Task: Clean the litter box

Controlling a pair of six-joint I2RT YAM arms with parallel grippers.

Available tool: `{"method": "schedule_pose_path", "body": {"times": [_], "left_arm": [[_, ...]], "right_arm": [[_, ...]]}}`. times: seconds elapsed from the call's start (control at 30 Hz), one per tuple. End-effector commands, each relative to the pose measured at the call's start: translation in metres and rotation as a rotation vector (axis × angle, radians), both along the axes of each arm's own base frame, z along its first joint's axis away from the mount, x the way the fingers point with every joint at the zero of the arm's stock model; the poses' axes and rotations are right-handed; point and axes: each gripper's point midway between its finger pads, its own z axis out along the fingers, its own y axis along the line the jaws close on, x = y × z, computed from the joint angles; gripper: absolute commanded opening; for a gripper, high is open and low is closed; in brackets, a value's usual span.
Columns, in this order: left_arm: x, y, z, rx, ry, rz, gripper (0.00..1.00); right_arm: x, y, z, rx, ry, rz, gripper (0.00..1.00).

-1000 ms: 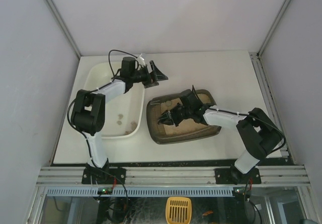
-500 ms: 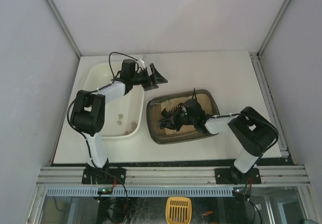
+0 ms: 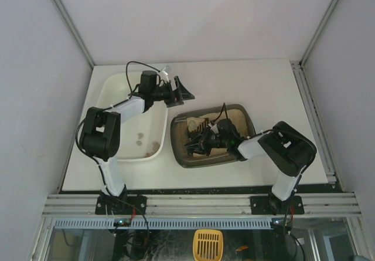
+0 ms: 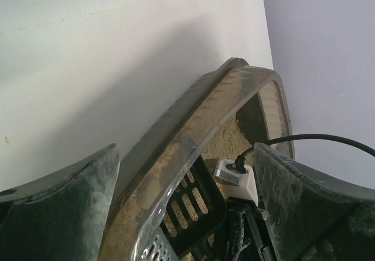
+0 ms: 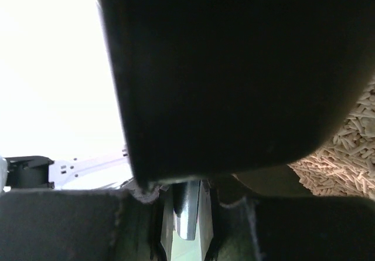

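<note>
Right gripper [image 3: 205, 141] sits low inside the litter box [image 3: 246, 118], clamped on a slotted scoop [image 4: 188, 204], I judge for sifting. Left gripper [image 3: 184, 91], fingers spread, hovers by the box's far rim, beside 1 white tray [image 3: 110, 88].

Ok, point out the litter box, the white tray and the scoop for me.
litter box [image 4: 193, 126]: left wrist view, on its thick rim.
white tray [image 3: 146, 123]: top external view, on its bare floor.
slotted scoop [image 4: 187, 197]: left wrist view, on its slotted blade.
</note>
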Motion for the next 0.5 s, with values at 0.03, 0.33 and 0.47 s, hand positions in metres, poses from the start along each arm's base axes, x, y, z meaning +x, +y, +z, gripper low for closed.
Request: {"method": "schedule_pose_path", "body": {"times": [0.03,0.33,0.47], "left_arm": [[-0.011,0.006,0.005,0.02,-0.036,-0.024,1.0],[-0.014,0.007,0.002,0.023,-0.021,-0.027,1.0],[-0.016,0.008,0.001,0.026,-0.019,-0.025,1.0]], "right_arm": [[-0.017,-0.014,-0.013,-0.058,-0.08,0.105,0.0],[-0.032,-0.042,-0.025,-0.178,-0.084,0.128,0.0],[-0.035,-0.053,-0.026,-0.199,-0.089,0.127,0.0]]}}
